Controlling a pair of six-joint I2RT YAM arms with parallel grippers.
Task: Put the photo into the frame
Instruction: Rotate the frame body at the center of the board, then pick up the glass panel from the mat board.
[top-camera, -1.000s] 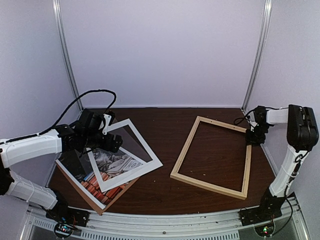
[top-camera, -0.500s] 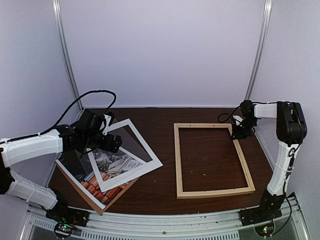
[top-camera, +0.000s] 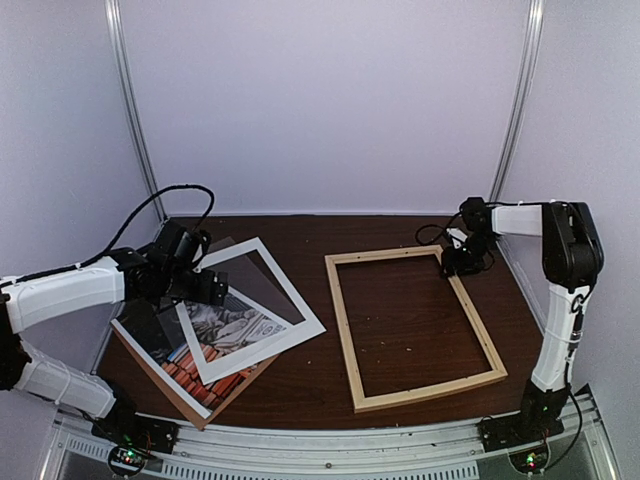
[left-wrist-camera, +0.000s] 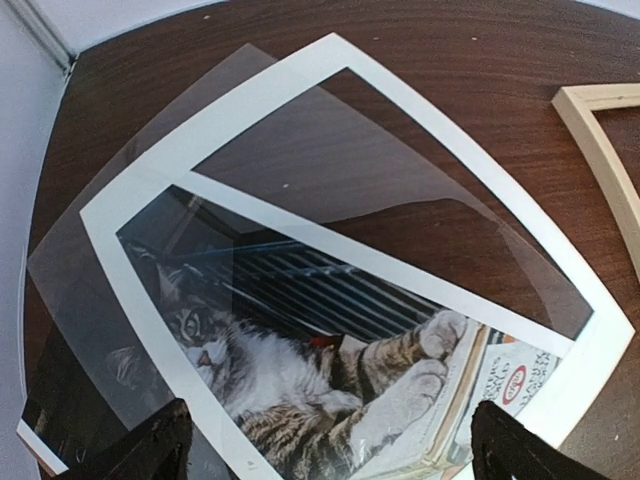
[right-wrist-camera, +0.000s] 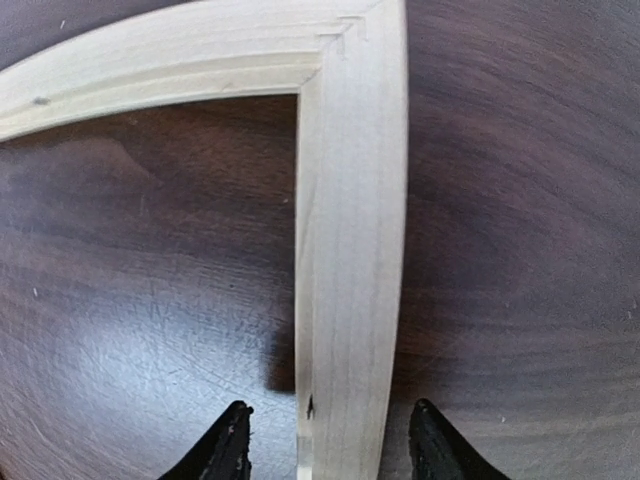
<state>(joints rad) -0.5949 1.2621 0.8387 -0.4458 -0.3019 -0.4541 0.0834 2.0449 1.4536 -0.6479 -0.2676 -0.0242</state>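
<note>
The frame (top-camera: 430, 388) lies flat on the right half of the dark wood desk (top-camera: 330, 235), turned a little askew, with only bare desk inside its rails. The right claw (top-camera: 462, 258) stands over the far right corner of the frame. Seen from the wrist, its two tips are spread on both sides of one rail, with a small gap on each side, so it pinches nothing.

The photo (top-camera: 228, 328) is on the left side of the desk, well apart from the frame, face up. A white mat (top-camera: 298, 297) lies across it at an angle, and a clear sheet (left-wrist-camera: 130, 150) as well. The left claw (top-camera: 205, 285) is spread wide above this pile. It does not touch the sheet.
</note>
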